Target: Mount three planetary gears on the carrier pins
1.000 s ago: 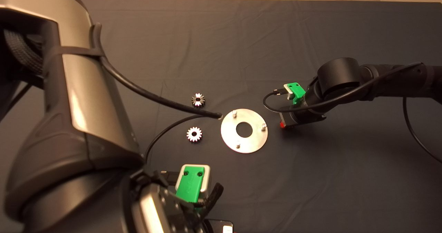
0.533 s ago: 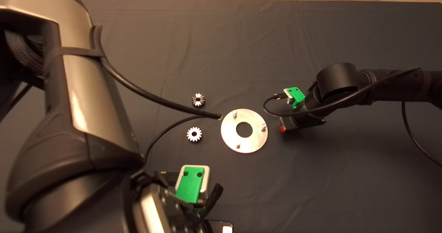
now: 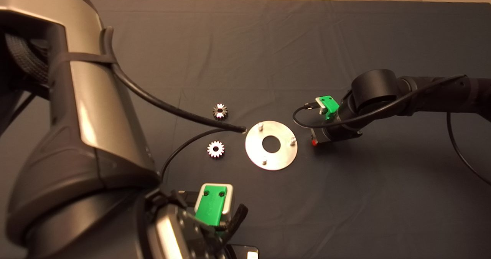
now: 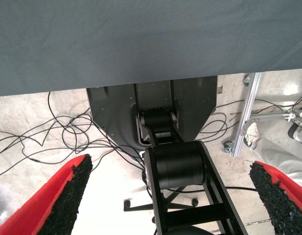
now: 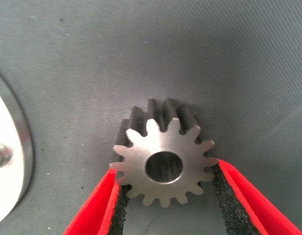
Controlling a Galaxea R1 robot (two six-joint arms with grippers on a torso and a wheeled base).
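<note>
The silver disc lies mid-mat, and its three carrier pins stand bare. Two planetary gears rest on the mat left of the disc. A third planetary gear sits between the black pads of my right gripper, which touch its teeth on both sides. That gripper is low over the mat just right of the disc, whose edge shows in the right wrist view. My left gripper is parked at the lower left, open and empty.
A black cable from the left arm ends close to the disc's left rim. The bulky left arm fills the left of the head view. The left wrist view shows floor, cables and the robot's base.
The right arm shifted slightly toward the near side of the mat and settled beside the disc. The disc, the two loose gears and the left arm have not moved.
</note>
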